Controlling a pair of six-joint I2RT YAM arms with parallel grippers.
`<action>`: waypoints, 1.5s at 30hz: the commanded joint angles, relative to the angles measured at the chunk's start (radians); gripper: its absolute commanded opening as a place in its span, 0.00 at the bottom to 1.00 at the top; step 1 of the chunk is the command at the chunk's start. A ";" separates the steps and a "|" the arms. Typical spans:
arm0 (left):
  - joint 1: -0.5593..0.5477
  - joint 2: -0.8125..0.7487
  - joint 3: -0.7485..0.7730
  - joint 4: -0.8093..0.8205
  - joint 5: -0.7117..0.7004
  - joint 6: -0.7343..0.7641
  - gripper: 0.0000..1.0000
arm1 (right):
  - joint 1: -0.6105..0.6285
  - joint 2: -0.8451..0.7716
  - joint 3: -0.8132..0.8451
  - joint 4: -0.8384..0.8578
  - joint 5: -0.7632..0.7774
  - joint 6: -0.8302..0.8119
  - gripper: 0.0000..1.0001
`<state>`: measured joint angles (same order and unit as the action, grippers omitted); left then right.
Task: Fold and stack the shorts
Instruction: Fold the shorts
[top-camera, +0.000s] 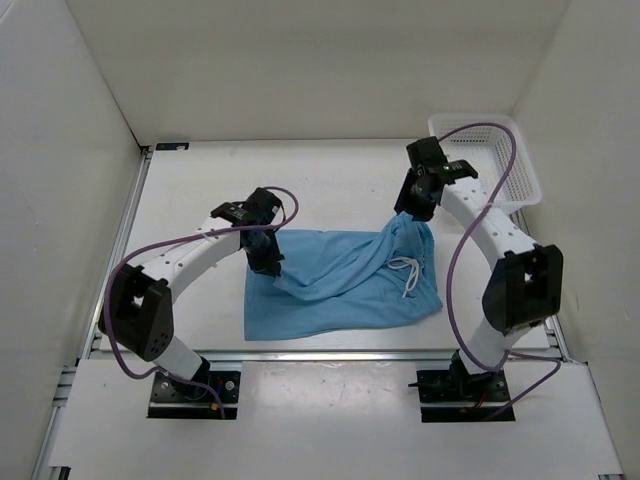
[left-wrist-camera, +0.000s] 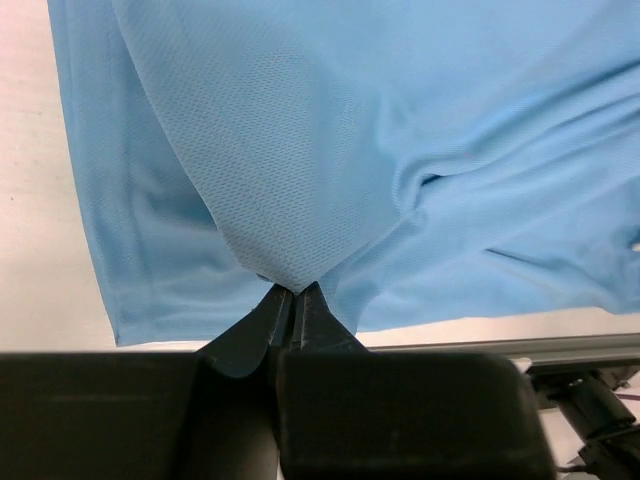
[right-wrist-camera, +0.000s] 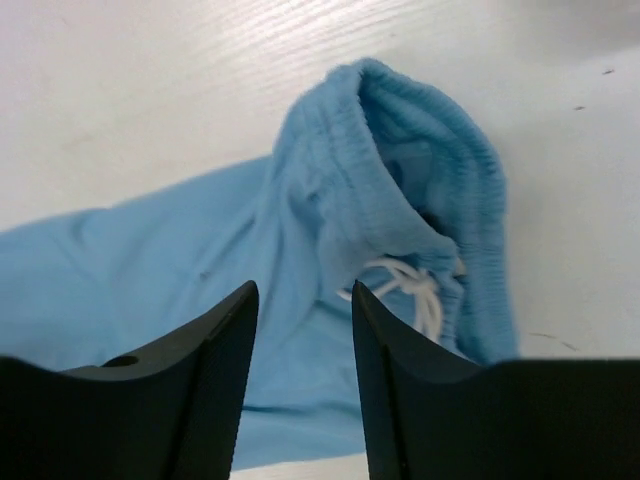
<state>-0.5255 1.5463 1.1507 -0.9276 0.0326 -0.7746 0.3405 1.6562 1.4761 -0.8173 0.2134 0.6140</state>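
Note:
The light blue shorts (top-camera: 340, 285) lie on the white table, waistband and white drawstring (top-camera: 405, 275) at the right. My left gripper (top-camera: 268, 258) is shut on a pinch of the shorts' left leg fabric and lifts it off the table; in the left wrist view the cloth (left-wrist-camera: 300, 180) tents up from the closed fingertips (left-wrist-camera: 293, 295). My right gripper (top-camera: 412, 207) is open, hovering just above the bunched waistband end (right-wrist-camera: 400, 170); nothing is between its fingers (right-wrist-camera: 225, 330).
A white mesh basket (top-camera: 520, 165) stands at the back right corner. White walls enclose the table on three sides. The table's metal front rail (top-camera: 330, 355) runs just below the shorts.

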 joint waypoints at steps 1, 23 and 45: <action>0.004 -0.038 0.043 -0.039 -0.026 0.023 0.10 | -0.030 0.082 0.096 -0.069 -0.090 0.105 0.48; 0.055 -0.060 -0.008 -0.039 -0.036 0.054 0.10 | -0.104 0.493 0.266 -0.103 0.056 0.274 0.74; 0.472 0.227 0.513 -0.089 0.026 0.297 0.10 | -0.075 0.448 0.505 -0.126 0.061 0.254 0.00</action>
<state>-0.1020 1.7004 1.5215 -0.9798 0.0635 -0.5442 0.2802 2.1159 1.8862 -0.9470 0.2539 0.9043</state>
